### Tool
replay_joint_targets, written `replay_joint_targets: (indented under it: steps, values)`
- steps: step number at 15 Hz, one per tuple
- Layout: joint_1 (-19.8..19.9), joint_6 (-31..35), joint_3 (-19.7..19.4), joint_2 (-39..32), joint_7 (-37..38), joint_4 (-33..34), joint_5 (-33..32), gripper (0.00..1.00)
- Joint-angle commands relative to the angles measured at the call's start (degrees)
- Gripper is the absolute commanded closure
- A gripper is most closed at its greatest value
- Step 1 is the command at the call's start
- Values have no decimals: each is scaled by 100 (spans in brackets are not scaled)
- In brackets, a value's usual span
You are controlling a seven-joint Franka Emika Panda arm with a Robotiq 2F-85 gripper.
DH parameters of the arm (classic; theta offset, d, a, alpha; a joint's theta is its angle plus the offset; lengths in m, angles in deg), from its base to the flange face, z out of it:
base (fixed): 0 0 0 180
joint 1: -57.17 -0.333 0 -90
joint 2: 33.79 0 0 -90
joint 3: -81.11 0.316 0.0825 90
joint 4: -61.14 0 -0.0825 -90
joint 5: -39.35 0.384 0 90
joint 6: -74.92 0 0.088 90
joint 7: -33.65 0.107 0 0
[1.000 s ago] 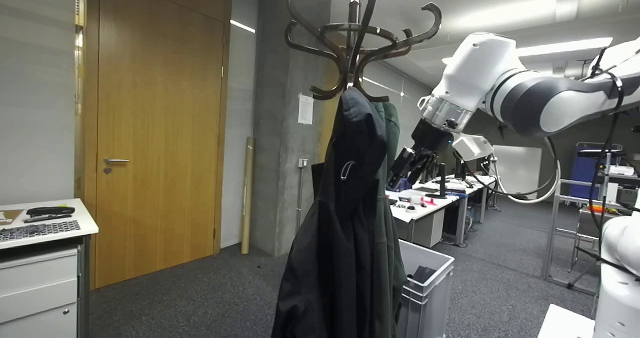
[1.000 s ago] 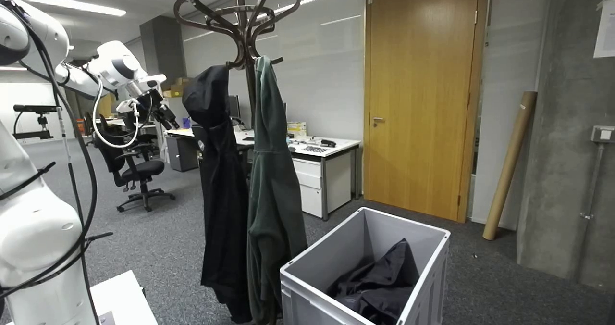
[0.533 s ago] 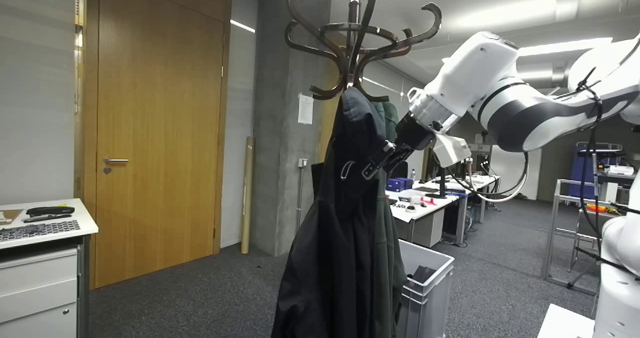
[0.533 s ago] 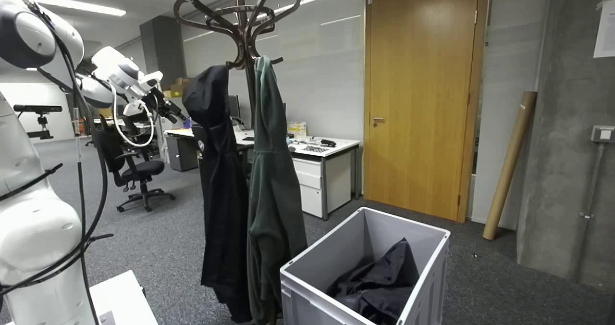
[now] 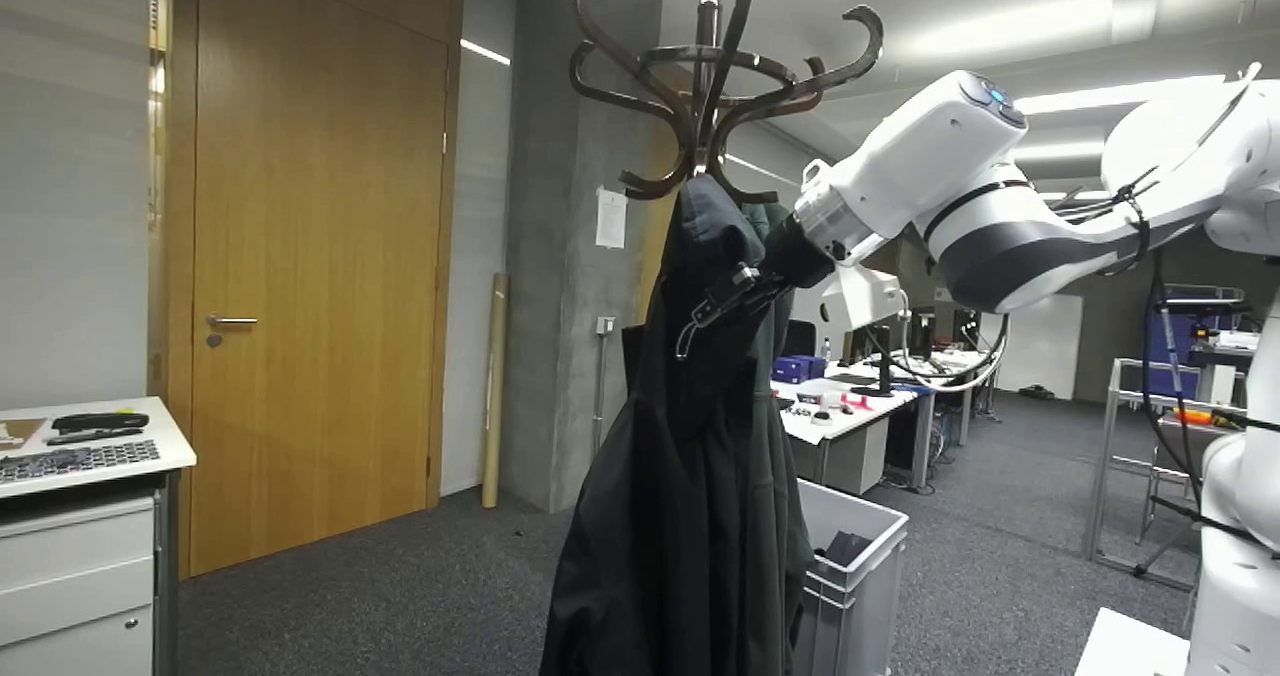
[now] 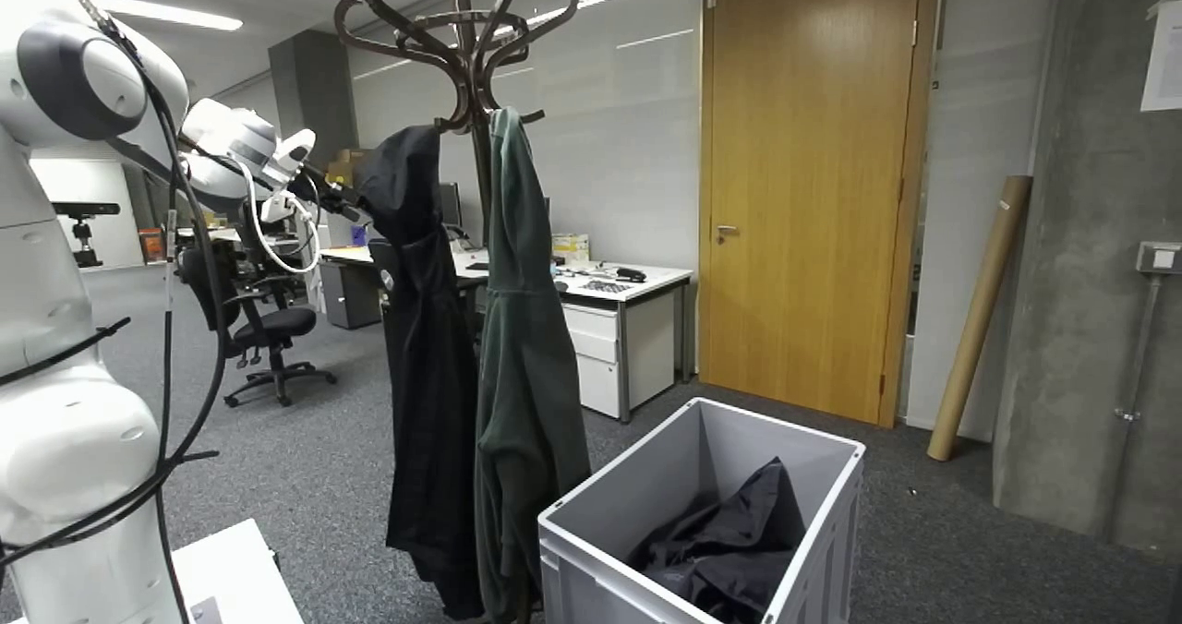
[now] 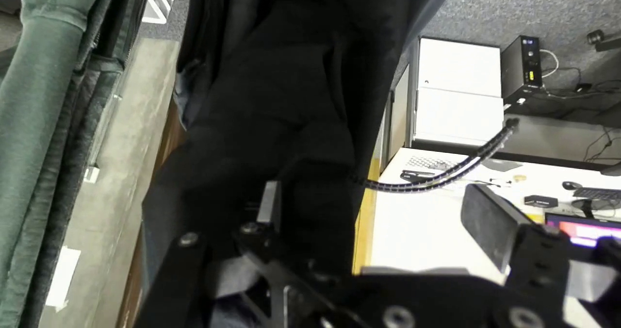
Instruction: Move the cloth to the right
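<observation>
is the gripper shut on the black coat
No, in the wrist view the gripper stands open, its fingers wide apart.

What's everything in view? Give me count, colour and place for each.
coat stand: 1, dark brown, near the centre
coat: 1, black, hanging from the stand
garment: 1, dark green, hanging beside the coat
cord loop: 1, dark and pale, on the coat
bin: 1, grey, beside the garment
fabric: count unclear, dark, in the bin
door: 1, brown, background
cardboard tube: 1, brown, leaning near the door
paper: 1, white, on a pillar
desks: several, white, around the room
small items: many, mixed colours, on desks
office chairs: count unclear, black, background
robot arm: 1, white and grey, beside the coat
fingers: 2, black and grey, open, near the coat
</observation>
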Motion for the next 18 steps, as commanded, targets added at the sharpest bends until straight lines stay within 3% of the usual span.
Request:
replay_joint_targets:
  steps: [1,3,7,11,14,18]
  values:
    - [-307,-410,-93,-238,380,416,-653,0]
    - [-448,-767,-98,-224,631,519,-753,0]
    - [-772,-2012,-41,-153,1159,911,-344,0]
    - [-1007,-2934,7,-235,1631,1435,-510,0]
    - [-1059,-3170,-19,-269,1749,1771,-602,0]
    - [-996,-2899,-195,-357,1533,2093,-637,0]
